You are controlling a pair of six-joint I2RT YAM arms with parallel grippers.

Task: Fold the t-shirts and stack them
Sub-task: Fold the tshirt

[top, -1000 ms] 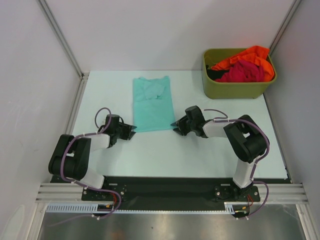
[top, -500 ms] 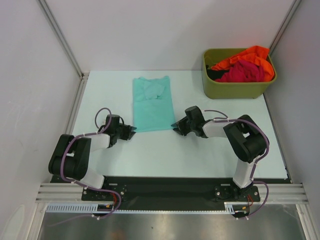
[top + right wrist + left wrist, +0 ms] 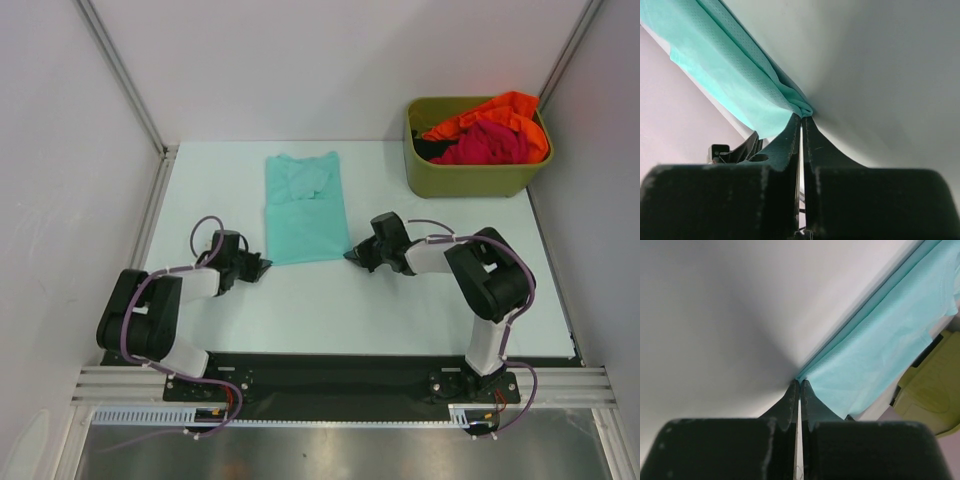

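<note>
A teal t-shirt (image 3: 303,205) lies flat on the table, folded into a narrow strip with its collar at the far end. My left gripper (image 3: 264,266) is shut on its near left corner, and the tips (image 3: 800,382) meet right at the cloth's (image 3: 880,355) edge. My right gripper (image 3: 350,256) is shut on the near right corner, with a small bunch of teal cloth (image 3: 725,60) pinched at its tips (image 3: 801,116). An orange t-shirt (image 3: 500,108) and a magenta-red t-shirt (image 3: 485,145) lie heaped in the bin.
The olive-green bin (image 3: 470,178) stands at the table's far right corner. White walls close in the table on the left, back and right. The left gripper's dark fingers (image 3: 735,150) show beyond the shirt in the right wrist view.
Both grippers have gone from open to shut on the teal shirt's near corners. The arms have barely shifted; the shirt lies as before.
</note>
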